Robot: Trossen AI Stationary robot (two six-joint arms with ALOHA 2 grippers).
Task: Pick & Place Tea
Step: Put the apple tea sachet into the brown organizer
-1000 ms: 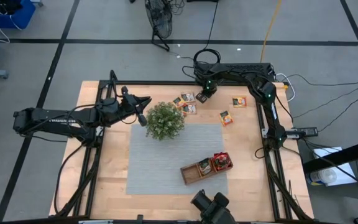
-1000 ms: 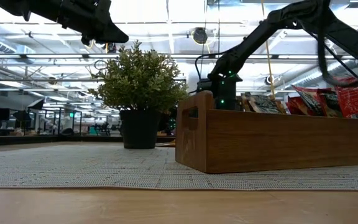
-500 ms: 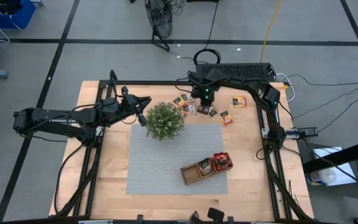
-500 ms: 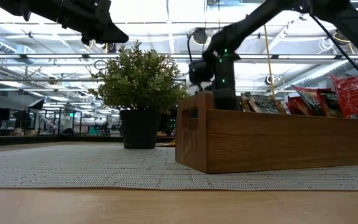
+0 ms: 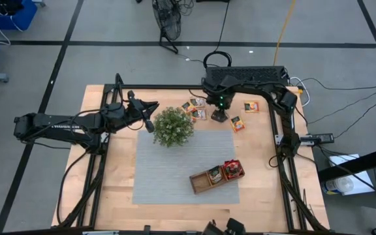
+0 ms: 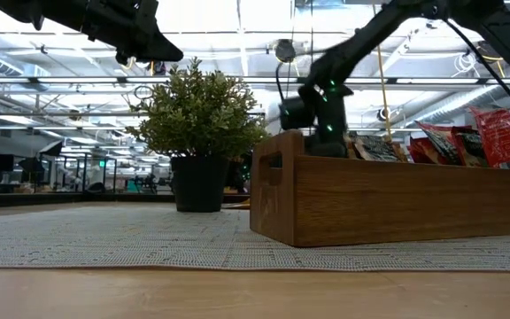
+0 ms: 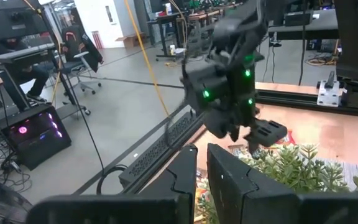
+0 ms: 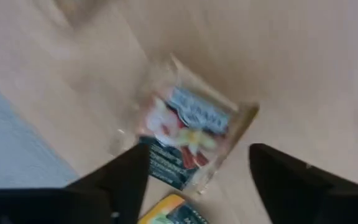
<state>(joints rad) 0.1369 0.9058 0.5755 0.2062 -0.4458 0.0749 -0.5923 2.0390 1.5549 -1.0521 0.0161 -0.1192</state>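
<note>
right gripper (image 8: 194,177) | fingers spread wide over a loose tea sachet (image 8: 188,134) (nothing is gripped), at 2 o'clock of the plant (image 5: 173,126) | left gripper (image 5: 150,124) | parked at the plant's 9 o'clock, fingers narrow | more sachets are stacked in the tray (image 5: 201,184)

The pale smooth wooden table top (image 5: 260,166) carried a grey woven cloth mat (image 5: 168,166), a brown matt wooden tray (image 6: 397,208) and glossy foil-wrapped square tea sachets (image 8: 188,140).
</note>
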